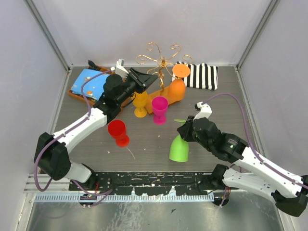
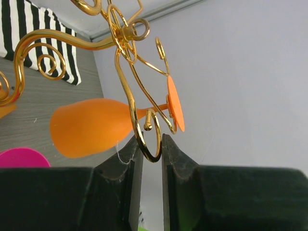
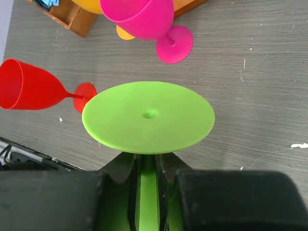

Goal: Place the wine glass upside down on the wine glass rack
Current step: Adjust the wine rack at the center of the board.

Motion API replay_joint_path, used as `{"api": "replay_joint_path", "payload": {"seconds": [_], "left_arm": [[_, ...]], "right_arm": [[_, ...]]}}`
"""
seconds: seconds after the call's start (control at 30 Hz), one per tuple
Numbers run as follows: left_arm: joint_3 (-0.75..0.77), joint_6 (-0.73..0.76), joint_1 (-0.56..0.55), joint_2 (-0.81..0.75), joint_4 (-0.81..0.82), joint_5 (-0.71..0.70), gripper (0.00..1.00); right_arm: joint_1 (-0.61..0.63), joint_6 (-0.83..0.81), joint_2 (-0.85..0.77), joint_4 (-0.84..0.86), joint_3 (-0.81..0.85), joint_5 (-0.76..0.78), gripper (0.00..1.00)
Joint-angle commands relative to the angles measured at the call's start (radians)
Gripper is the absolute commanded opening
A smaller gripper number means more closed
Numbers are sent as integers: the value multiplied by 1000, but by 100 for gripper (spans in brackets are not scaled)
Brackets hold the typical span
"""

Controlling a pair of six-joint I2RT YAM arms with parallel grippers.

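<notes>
Across the top view, the green wine glass hangs bowl-down at lower centre over the table, its stem pinched by the right end effector. It is well apart from the wine glass rack at upper centre. The left end effector reaches into the rack, but from above we cannot tell whether it touches the wire.

Low in the left wrist view, the left end effector has its jaws drawn narrow around a curl of the wine glass rack, apparently nipping it. An orange wine glass already hangs there. The rack's base is cut off.

At the bottom of the right wrist view, the right end effector clamps the stem just under the green wine glass's round foot, which hides the bowl. We judge it light, stiff, smooth plastic, likely slippery, so the stem is the place to hold it.
</notes>
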Motion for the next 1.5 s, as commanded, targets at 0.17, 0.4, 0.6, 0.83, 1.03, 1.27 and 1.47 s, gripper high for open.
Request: {"api": "replay_joint_path", "payload": {"seconds": [0.17, 0.4, 0.6, 0.83, 1.03, 1.27, 1.47], "left_arm": [[64, 66, 4, 8, -51, -16, 14], [96, 68, 37, 12, -107, 30, 0], [139, 41, 101, 47, -135, 147, 0], [312, 85, 177, 141, -302, 359, 0], [417, 127, 240, 215, -446, 488, 0], [493, 218, 305, 238, -585, 547, 0], [581, 291, 361, 288, -704, 628, 1]], "right_arm": [[2, -11, 30, 29, 20, -14, 1], [2, -23, 55, 32, 24, -17, 1], [3, -29, 66, 39, 24, -22, 1], [3, -41, 62, 36, 25, -10, 1], [2, -64, 73, 32, 41, 10, 1], [2, -102, 90, 8, 78, 86, 0], [2, -147, 102, 10, 108, 159, 1]]}}
